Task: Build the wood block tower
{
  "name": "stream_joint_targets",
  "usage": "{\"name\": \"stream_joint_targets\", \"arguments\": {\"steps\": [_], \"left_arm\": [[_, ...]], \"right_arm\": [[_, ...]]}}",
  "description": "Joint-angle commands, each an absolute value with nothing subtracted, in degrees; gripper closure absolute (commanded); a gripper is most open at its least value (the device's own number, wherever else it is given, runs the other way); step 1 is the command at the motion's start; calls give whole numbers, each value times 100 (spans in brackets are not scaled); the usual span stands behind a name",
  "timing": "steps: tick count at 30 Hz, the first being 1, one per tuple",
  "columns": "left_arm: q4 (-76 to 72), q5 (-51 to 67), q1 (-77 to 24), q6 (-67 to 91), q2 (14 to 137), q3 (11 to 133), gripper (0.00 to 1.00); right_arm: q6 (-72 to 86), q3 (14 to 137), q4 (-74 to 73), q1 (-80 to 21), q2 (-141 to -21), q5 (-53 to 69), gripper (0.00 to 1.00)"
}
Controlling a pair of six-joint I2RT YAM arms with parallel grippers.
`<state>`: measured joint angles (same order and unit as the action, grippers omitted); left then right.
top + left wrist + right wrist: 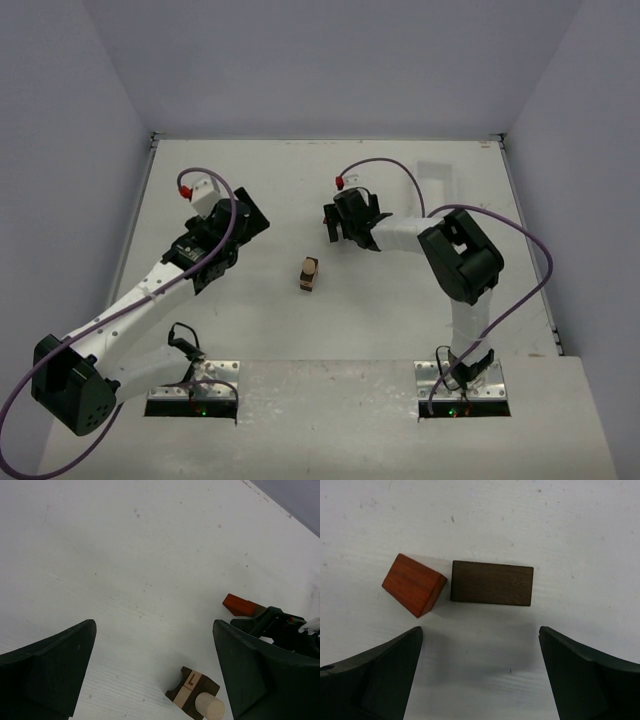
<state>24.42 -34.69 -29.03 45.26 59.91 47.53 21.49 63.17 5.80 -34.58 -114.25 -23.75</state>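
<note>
Stacking stage: wood block tower (309, 272) near the middle of the bench (262, 330)
Both the left claw (154, 632) and the right claw (480, 632) gape empty; under the right one lie a reddish-brown block (415, 584) and a dark brown block (491, 583), just beside each other. Judged light, rigid and smooth, each is best pinched across its long flat sides

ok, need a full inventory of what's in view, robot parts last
table: 1, white, under everything
block stack: 1, tan and dark brown, mid-table between the two arms
reddish-brown block: 1, loose on the table, below the right gripper
dark brown block: 1, flat rectangle, right beside the reddish-brown one
left gripper: 1, black, open, over bare table to the left of the stack
right gripper: 1, black, open, above the two loose blocks
</note>
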Motion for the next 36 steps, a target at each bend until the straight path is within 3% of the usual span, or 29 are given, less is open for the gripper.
{"name": "stream_joint_targets", "arguments": {"steps": [1, 6, 17, 20, 24, 29, 36], "left_arm": [[2143, -3733, -2830, 4500, 5837, 4695, 0], [2118, -3797, -2830, 4518, 5792, 4601, 0], [2083, -3874, -2821, 4509, 5805, 4554, 0], [2077, -3858, -2821, 4500, 5836, 4562, 0], [2074, -3823, -2821, 4482, 5843, 4568, 0], [2074, -3789, -2821, 4491, 5810, 4553, 0], [2018, -3518, -2821, 4431, 5825, 4506, 0]], "right_arm": [[2436, 6751, 228, -3317, -11835, -2419, 1], [2583, 7425, -456, -3165, -12172, -2425, 1], [2465, 7291, -492, -2881, -12070, -2240, 6], [2298, 7356, -492, -2883, -12120, -2136, 13], [2206, 7418, -492, -2874, -12140, -1812, 31], [2028, 7277, -411, -2874, -11880, -1669, 64], [983, 6753, 2, -2874, -10907, -1140, 79]]}}
